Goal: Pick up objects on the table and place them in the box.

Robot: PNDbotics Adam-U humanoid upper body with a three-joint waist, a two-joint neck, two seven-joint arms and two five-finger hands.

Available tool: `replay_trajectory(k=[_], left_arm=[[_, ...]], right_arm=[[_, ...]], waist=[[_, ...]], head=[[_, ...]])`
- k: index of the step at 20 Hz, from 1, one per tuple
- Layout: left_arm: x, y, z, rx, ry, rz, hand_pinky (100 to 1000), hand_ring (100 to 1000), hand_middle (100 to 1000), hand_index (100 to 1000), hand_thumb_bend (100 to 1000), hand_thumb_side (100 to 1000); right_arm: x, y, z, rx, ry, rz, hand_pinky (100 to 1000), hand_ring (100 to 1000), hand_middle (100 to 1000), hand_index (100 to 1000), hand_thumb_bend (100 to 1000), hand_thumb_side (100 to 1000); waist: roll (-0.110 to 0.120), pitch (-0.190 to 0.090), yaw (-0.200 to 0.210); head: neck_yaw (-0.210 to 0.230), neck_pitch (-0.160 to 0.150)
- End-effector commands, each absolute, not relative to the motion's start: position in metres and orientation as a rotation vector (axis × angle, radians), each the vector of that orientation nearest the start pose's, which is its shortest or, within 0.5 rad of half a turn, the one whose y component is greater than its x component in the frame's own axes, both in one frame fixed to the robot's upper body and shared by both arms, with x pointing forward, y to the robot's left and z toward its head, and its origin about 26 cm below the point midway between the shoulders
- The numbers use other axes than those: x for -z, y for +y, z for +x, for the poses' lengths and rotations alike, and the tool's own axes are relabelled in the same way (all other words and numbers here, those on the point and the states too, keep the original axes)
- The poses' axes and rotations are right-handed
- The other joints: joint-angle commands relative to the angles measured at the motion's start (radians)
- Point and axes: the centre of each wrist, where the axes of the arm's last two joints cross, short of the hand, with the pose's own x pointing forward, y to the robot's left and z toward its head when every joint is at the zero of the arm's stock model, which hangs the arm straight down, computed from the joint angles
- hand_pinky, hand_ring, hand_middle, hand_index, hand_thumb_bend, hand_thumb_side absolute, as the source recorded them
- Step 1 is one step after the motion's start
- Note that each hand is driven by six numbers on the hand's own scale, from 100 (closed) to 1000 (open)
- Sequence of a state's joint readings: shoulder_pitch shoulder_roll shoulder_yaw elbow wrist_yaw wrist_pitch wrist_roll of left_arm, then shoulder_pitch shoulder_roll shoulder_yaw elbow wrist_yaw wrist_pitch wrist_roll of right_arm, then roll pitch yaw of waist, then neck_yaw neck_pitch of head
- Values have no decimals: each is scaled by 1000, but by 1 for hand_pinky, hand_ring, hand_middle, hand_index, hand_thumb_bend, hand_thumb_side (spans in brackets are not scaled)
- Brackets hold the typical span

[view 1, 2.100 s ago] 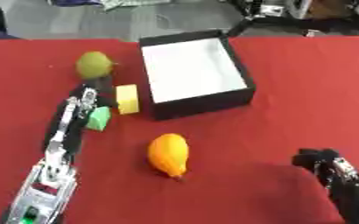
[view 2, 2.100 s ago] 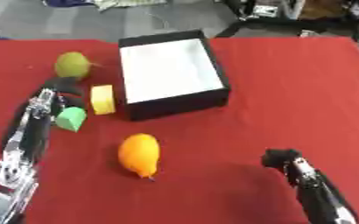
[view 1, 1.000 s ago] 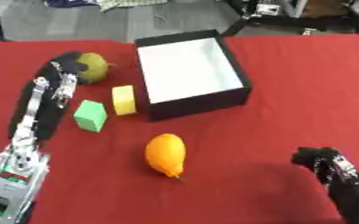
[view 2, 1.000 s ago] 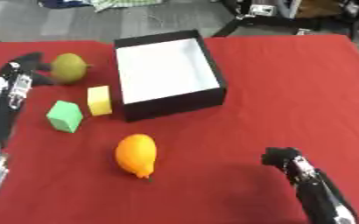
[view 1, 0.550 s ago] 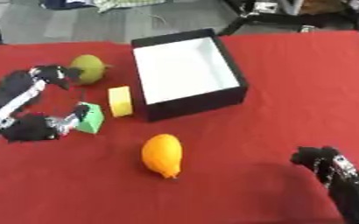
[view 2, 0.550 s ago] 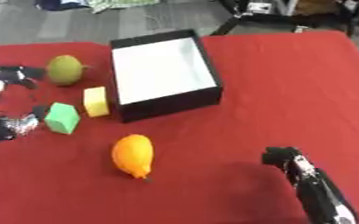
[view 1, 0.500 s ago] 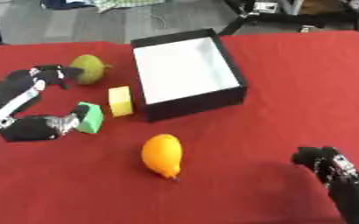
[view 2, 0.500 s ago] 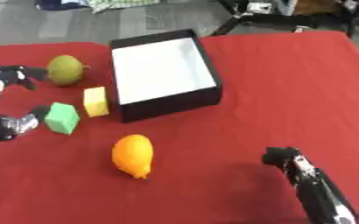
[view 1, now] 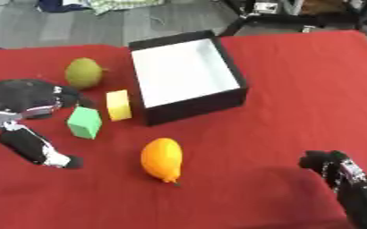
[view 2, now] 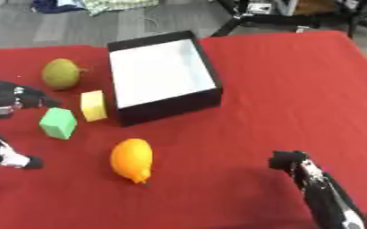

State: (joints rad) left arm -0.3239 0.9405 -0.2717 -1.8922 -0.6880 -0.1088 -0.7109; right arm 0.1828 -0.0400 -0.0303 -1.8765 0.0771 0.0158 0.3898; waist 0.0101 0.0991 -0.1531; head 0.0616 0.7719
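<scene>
Left eye view shows the left hand (view 1: pixel 32 116) spread wide at nine o'clock, thumb and fingers flanking the green cube (view 1: pixel 85 122) without holding it. Closing askew could knock it into the yellow block (view 1: pixel 118 105), which sits just left of the box (view 1: pixel 188 80). The right hand (view 1: pixel 339 170) sits curled at five o'clock.

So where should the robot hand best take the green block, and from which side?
Grip the green block across its flat left and right faces, coming from above. The left robot hand is right beside it; the yellow block stands close on its right.
</scene>
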Motion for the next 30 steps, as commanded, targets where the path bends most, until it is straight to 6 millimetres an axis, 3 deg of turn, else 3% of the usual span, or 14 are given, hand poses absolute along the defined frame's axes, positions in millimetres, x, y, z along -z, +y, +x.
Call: replay_trajectory(k=[1, 7, 11, 30], left_arm=[[-218, 317, 315, 2016, -1071, 838, 824, 772, 810, 971, 622, 707], [-219, 325, 333, 1907, -1130, 925, 814, 751, 790, 958, 503, 638], [-219, 329, 340, 1841, -1150, 961, 809, 740, 779, 949, 480, 590], [-191, 325, 366, 1996, -942, 806, 810, 748, 766, 934, 479, 584]], right_arm=[[-31, -270, 227, -375, -1653, 112, 1000, 806, 711, 795, 100, 1000], [-31, -271, 227, -370, -1654, 108, 1000, 806, 711, 795, 100, 1000], [-30, -271, 226, -370, -1652, 108, 1000, 806, 711, 795, 100, 1000], [-30, -271, 226, -374, -1647, 114, 1000, 806, 711, 795, 100, 1000]], waist=[[12, -27, -1], [11, -29, 2], [10, -30, 4], [9, -31, -1]], head=[[5, -2], [9, -2], [10, -2], [21, -2]])
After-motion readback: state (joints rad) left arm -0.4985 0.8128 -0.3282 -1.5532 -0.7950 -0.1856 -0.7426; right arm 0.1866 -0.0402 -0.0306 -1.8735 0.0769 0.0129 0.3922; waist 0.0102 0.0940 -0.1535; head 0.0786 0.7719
